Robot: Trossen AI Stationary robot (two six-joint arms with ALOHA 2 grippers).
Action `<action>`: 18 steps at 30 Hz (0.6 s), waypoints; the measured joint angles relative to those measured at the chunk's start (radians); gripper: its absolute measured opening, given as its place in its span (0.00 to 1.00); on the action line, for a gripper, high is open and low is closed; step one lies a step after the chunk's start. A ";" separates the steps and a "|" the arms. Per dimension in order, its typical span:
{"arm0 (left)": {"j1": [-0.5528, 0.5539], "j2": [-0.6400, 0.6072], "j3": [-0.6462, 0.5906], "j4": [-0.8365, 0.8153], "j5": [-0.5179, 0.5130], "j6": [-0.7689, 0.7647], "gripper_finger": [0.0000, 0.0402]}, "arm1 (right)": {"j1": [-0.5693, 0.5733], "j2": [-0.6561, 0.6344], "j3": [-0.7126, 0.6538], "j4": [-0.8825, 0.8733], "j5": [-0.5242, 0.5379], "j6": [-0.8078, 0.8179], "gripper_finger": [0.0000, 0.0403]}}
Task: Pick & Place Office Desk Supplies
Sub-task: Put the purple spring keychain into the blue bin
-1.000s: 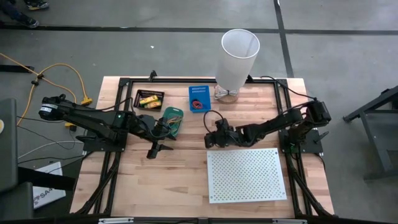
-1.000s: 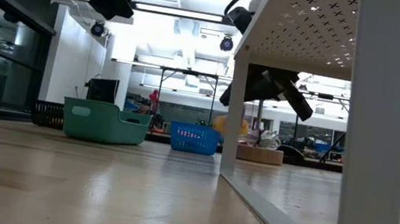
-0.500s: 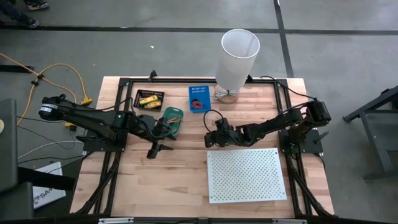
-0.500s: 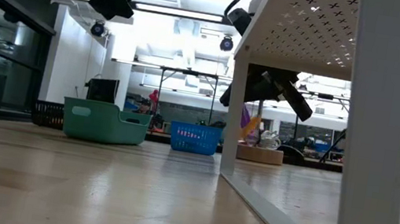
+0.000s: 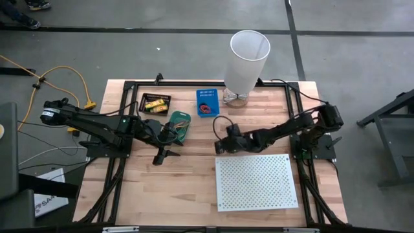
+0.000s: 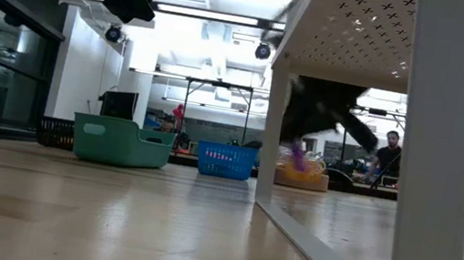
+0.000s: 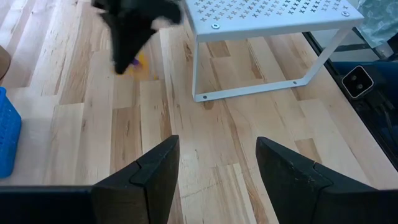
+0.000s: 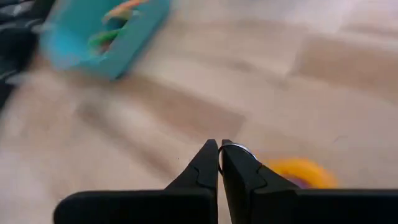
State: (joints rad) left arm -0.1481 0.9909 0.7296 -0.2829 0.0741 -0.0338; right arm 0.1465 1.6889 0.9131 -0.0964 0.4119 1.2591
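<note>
My right gripper hovers over the table's middle, shut, just beyond the white perforated board. A small yellow-and-purple item shows below its tips and a thin metal ring beside them. The item also shows in the left wrist view and the low view. My left gripper waits open near the green bin, which holds coloured rubber bands. Yellow-and-red packs lie in the black tray. The blue basket holds small items. My right gripper pinches the thin metal ring at its fingertips, coming from above at a slant. The yellow-and-purple item hangs below the fingers, clear of the table. Blur hides how the ring joins the item.
The tall white bin stands at the far edge, right of the blue basket. The perforated board stands on legs at the near right. Bare wood lies between both grippers and along the near left. A person is in the room behind.
My right gripper has moved a little toward the table's right and down, staying shut. The yellow-and-purple item has swung along beneath it and hangs lower than before.
</note>
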 joint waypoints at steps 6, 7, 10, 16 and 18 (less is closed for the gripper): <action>0.000 0.000 0.000 0.000 0.000 0.000 0.52 | 0.019 0.011 0.005 0.158 0.020 -0.083 0.01; 0.000 0.000 0.000 0.001 0.000 0.000 0.52 | 0.017 0.011 0.006 0.170 0.021 -0.091 0.01; 0.000 0.000 0.000 0.003 0.000 0.000 0.52 | 0.005 0.011 0.005 0.177 0.025 -0.104 0.01; 0.000 0.000 0.000 0.003 0.000 0.000 0.52 | 0.005 0.011 0.005 0.184 0.005 -0.105 0.01; 0.000 0.000 0.000 0.003 0.000 0.000 0.52 | 0.004 0.011 0.005 0.183 0.004 -0.105 0.01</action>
State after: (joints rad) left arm -0.1478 0.9909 0.7292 -0.2798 0.0742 -0.0338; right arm 0.1505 1.7000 0.9180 0.0868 0.4160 1.1536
